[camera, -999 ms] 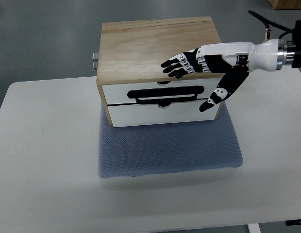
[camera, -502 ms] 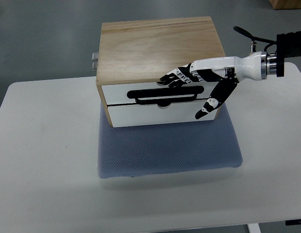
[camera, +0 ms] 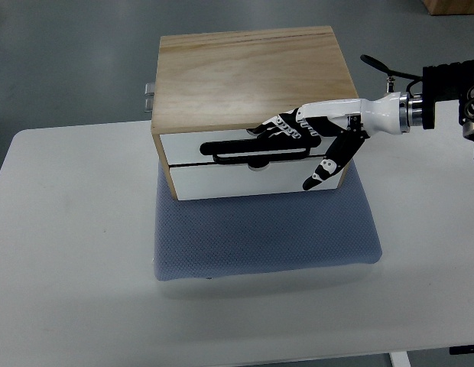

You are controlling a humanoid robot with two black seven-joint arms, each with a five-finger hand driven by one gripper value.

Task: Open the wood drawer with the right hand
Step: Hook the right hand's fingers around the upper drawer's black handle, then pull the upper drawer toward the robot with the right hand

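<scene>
A wooden drawer box with two white drawer fronts stands on a blue-grey mat. The upper drawer carries a black bar handle and looks closed. My right hand reaches in from the right edge, white with black fingers. Its fingers lie spread over the front top edge of the box, just above the handle's right end. The thumb hangs down over the lower drawer front. The hand holds nothing. The left arm does not show.
The mat lies on a white table. A small metal fitting sticks out from the box's back left side. Beyond the table's far edge is grey floor. A black cable loops near my right wrist.
My right hand has moved left and down, from above the box top to the front edge by the handle. The drawers have not moved.
</scene>
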